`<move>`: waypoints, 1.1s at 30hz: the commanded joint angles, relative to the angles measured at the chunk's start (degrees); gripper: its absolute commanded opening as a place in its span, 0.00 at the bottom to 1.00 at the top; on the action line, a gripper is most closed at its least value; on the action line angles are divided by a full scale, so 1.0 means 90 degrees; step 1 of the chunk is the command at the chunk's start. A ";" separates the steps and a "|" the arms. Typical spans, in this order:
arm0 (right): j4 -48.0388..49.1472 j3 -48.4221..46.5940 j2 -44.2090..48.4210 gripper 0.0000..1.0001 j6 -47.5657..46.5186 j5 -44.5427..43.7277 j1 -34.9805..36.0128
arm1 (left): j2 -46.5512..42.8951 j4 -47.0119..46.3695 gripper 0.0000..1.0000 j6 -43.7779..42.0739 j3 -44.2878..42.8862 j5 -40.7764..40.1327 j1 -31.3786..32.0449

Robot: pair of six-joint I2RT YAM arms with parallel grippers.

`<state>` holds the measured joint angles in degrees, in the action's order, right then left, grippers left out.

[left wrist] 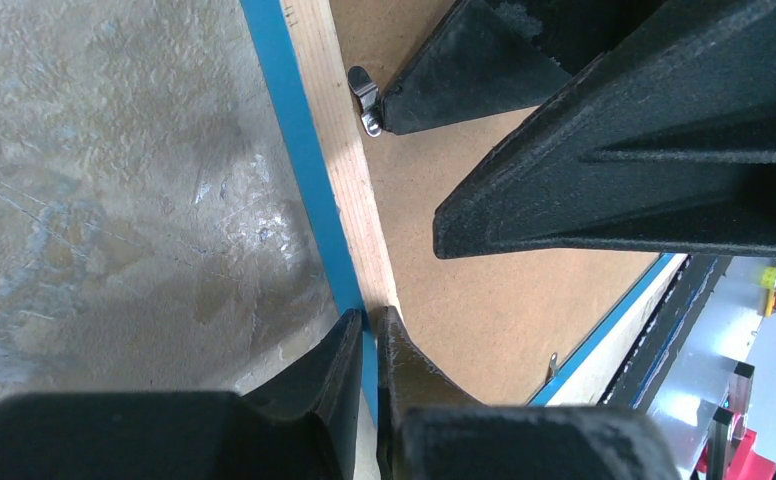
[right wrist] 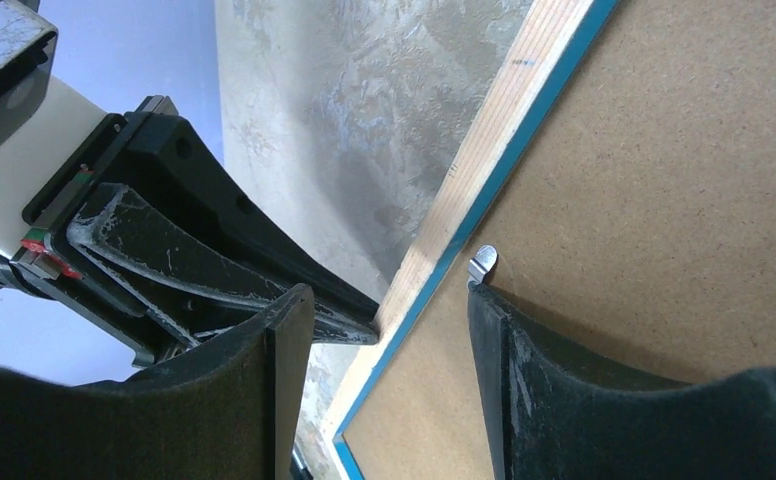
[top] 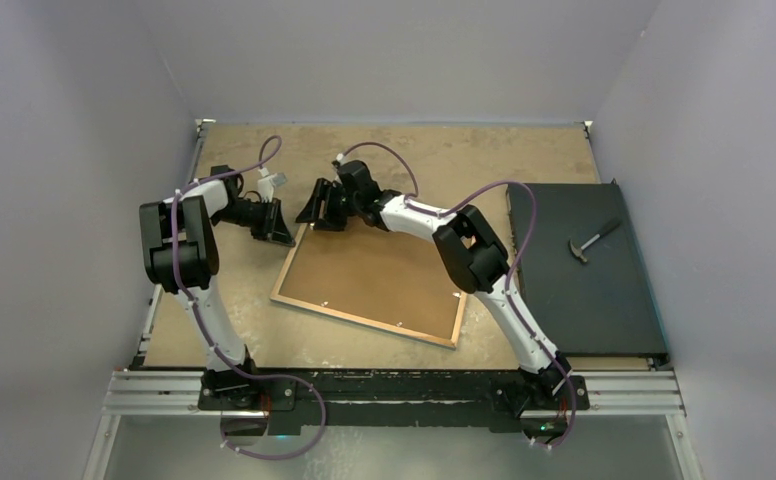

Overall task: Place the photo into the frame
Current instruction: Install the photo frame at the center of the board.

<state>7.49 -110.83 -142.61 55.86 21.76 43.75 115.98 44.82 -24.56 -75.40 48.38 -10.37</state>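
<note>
The frame (top: 364, 322) lies face down on the table, its light wood rim (left wrist: 339, 150) up and its blue edge showing. A brown backing board (top: 374, 275) fills it. The photo is hidden. My left gripper (top: 282, 232) is at the frame's far left side, shut on the rim, which runs under its fingertips (left wrist: 372, 320). My right gripper (top: 316, 212) hovers open over the same corner (right wrist: 389, 292). One of its fingers is outside the rim; the other touches a small metal tab (right wrist: 482, 263) on the backing board.
A black mat (top: 584, 290) lies at the right of the table with a hammer (top: 592, 240) on it. Grey walls close in the left, back and right sides. Another metal tab (left wrist: 552, 365) sits on the frame's near rim.
</note>
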 commanded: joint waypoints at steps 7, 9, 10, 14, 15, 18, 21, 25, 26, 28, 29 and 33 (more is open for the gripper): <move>-0.0410 0.0057 0.0110 0.61 -0.0495 -0.0189 -0.0091 | -0.0021 -0.0214 0.05 -0.0195 0.0184 -0.0393 0.0090; -0.0439 0.0083 0.0128 0.61 -0.0542 -0.0222 -0.0112 | -0.0035 -0.0214 0.05 -0.0192 0.0179 -0.0395 0.0092; -0.0493 0.0048 0.0116 0.61 -0.0576 -0.0256 -0.0114 | -0.0040 -0.0207 0.05 -0.0196 0.0177 -0.0394 0.0094; -0.0545 -0.0011 0.0082 0.63 -0.0636 -0.0367 -0.0112 | -0.0055 -0.0195 0.05 -0.0187 0.0177 -0.0386 0.0102; -0.0642 -0.0077 0.0059 0.64 -0.0675 -0.0436 -0.0114 | -0.0060 -0.0195 0.05 -0.0188 0.0183 -0.0385 0.0093; -0.0745 -0.0112 0.0070 0.66 -0.0756 -0.0567 -0.0124 | -0.0089 -0.0193 0.05 -0.0223 0.0202 -0.0389 0.0093; -0.0820 -0.0091 0.0119 0.67 -0.0807 -0.0734 -0.0134 | -0.0094 -0.0195 0.05 -0.0230 0.0205 -0.0405 0.0098; -0.0822 0.0143 0.0284 0.69 -0.0868 -0.0994 -0.0151 | -0.0109 -0.0185 0.05 -0.0223 0.0217 -0.0412 0.0098; -0.0817 0.0252 0.0339 0.70 -0.0890 -0.1029 -0.0161 | -0.0113 -0.0173 0.05 -0.0236 0.0221 -0.0417 0.0098; -0.0749 0.0412 0.0393 0.70 -0.0889 -0.0978 -0.0180 | -0.0122 -0.0166 0.05 -0.0264 0.0230 -0.0433 0.0098; -0.0719 0.0443 0.0391 0.70 -0.0880 -0.0944 -0.0192 | -0.0116 -0.0160 0.05 -0.0274 0.0221 -0.0443 0.0098; -0.0516 0.0363 0.0293 0.69 -0.0812 -0.0966 -0.0179 | -0.0094 -0.0156 0.05 -0.0265 0.0217 -0.0435 0.0098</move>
<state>6.00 -108.81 -140.18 50.48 17.12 42.78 115.48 44.56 -24.60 -75.07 47.99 -10.33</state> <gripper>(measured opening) 0.693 0.052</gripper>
